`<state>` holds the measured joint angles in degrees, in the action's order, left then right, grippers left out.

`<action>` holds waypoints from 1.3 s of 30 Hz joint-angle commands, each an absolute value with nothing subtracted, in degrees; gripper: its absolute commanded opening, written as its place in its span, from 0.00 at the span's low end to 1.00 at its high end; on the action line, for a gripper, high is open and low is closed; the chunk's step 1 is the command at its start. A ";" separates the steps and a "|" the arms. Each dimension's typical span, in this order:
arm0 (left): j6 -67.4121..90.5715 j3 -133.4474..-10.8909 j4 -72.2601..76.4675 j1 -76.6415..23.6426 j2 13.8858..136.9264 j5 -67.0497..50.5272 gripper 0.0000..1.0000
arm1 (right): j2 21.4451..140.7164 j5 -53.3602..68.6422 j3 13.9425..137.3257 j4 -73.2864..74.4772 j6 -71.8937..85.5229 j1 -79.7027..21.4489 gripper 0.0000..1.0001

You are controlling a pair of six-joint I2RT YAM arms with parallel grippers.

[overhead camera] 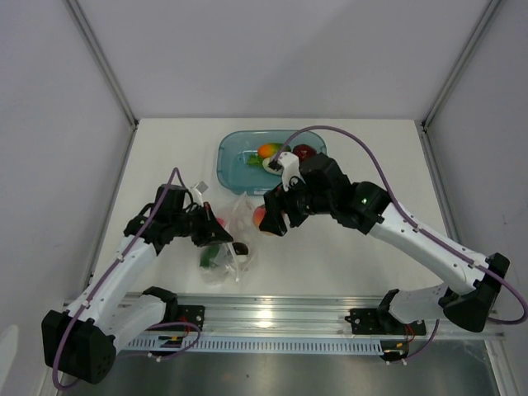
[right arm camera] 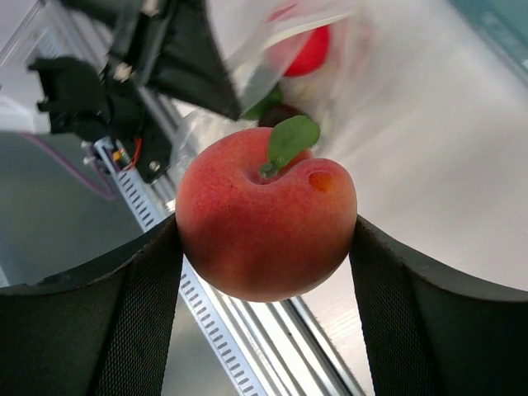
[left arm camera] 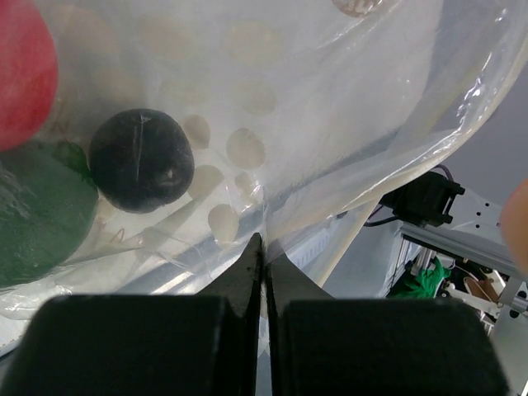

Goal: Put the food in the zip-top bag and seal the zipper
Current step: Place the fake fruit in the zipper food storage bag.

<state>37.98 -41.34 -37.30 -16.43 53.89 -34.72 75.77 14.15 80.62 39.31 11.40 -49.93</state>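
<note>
Table: a white table (overhead camera: 338,264) walled in by pale panels, with a metal rail (overhead camera: 272,318) along its near edge carrying both arm bases.
Right arm: it reaches in from the right, bending over the middle of the table, its wrist passing in front of the tub's near side.
Left arm: it reaches in from the left, its wrist low over the bag.
Tub: a teal translucent tub (overhead camera: 235,161) sits at the far middle of the table, just beyond the bag.
Bag: the zip-top bag (overhead camera: 235,260), clear and crinkled, lies between the two grippers at the near middle; the left wrist view shows one wall lifted up from the fingers.
Left gripper: the left gripper (left arm camera: 264,247) has its fingers pressed together on a fold of the bag's plastic.
Right gripper: the right gripper (right arm camera: 264,227) has its fingers wide apart, clamped on either side of the peach, just beside the bag.
Peach: the peach (right arm camera: 247,247), orange-red with a green leaf, is held off the table, outside the bag.
Food in bag: a red fruit (left arm camera: 21,74), a green piece (left arm camera: 37,223) and a dark purple fruit (left arm camera: 140,161) lie close together behind the plastic.
Food in tub: an orange-green fruit (overhead camera: 268,150) and a dark red fruit (overhead camera: 304,152) rest inside.
Zipper: the seal strip cannot be told apart from the plastic.
</note>
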 commanded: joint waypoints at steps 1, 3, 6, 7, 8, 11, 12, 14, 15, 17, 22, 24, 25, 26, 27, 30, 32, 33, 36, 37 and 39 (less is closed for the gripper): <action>37.18 -43.68 -37.70 -15.82 53.79 -36.12 0.01 | 73.48 12.66 79.02 36.74 9.75 -54.22 0.00; 37.18 -43.86 -37.88 -15.82 53.18 -36.04 0.01 | 74.53 12.66 79.45 36.91 10.11 -55.36 0.00; 37.35 -44.03 -38.14 -15.82 53.09 -36.47 0.01 | 76.46 11.69 80.24 37.27 9.15 -57.56 0.00; 37.53 -44.29 -38.49 -15.82 53.00 -36.74 0.01 | 76.99 11.52 80.33 37.18 8.44 -57.92 0.00; 37.62 -44.30 -38.50 -15.82 52.91 -36.83 0.01 | 78.38 11.43 80.59 37.26 8.26 -58.44 0.00; 38.14 -44.38 -38.76 -15.82 51.77 -36.65 0.00 | 81.46 10.81 82.09 37.79 7.65 -58.97 0.01; 38.58 -44.38 -38.67 -15.82 51.33 -36.74 0.01 | 82.17 10.90 82.44 37.88 7.56 -58.97 0.02; 39.11 -44.12 -38.50 -15.82 50.54 -37.09 0.00 | 83.58 11.42 83.76 38.23 7.21 -59.06 0.02; 39.46 -44.03 -38.58 -15.82 50.45 -37.18 0.01 | 84.63 11.86 84.19 38.15 7.03 -59.24 0.02; 39.64 -44.12 -39.02 -15.82 49.92 -37.70 0.01 | 85.51 12.04 84.90 37.18 6.86 -59.41 0.03; 39.55 -43.86 -40.25 -15.82 48.52 -36.91 0.01 | 89.72 12.13 87.71 37.26 6.59 -59.41 0.05; 40.08 -43.16 -39.90 -15.82 48.25 -37.35 0.01 | 90.87 12.48 89.03 38.41 6.33 -59.50 0.06; 40.17 -43.15 -39.90 -15.82 48.25 -37.44 0.01 | 91.40 12.74 89.12 38.41 6.24 -59.41 0.06; 40.34 -42.89 -39.90 -15.82 48.08 -37.62 0.01 | 91.58 12.83 89.12 38.32 6.33 -59.41 0.07; 40.43 -42.63 -39.90 -15.82 47.55 -37.62 0.01 | 91.67 12.83 89.03 38.15 6.59 -59.41 0.10; 40.17 -42.45 -40.34 -15.82 46.85 -37.18 0.01 | 92.28 12.22 89.38 38.05 7.20 -59.50 0.32; 39.82 -42.54 -40.69 -15.82 46.58 -37.18 0.01 | 92.90 10.99 89.91 39.19 7.56 -59.41 0.56; 39.81 -42.37 -40.95 -15.82 46.23 -37.18 0.01 | 93.25 10.38 90.17 39.81 7.91 -59.41 0.65; 39.64 -42.27 -40.95 -16.96 45.97 -36.39 0.01 | 94.48 9.23 93.23 44.46 8.26 -59.50 0.83; 39.46 -42.71 -41.13 -18.27 46.23 -35.60 0.01 | 94.74 9.23 94.30 47.34 8.44 -59.50 0.93; 40.07 -42.37 -40.61 -18.63 46.06 -34.98 0.01 | 95.10 8.70 95.88 49.47 8.88 -59.50 0.99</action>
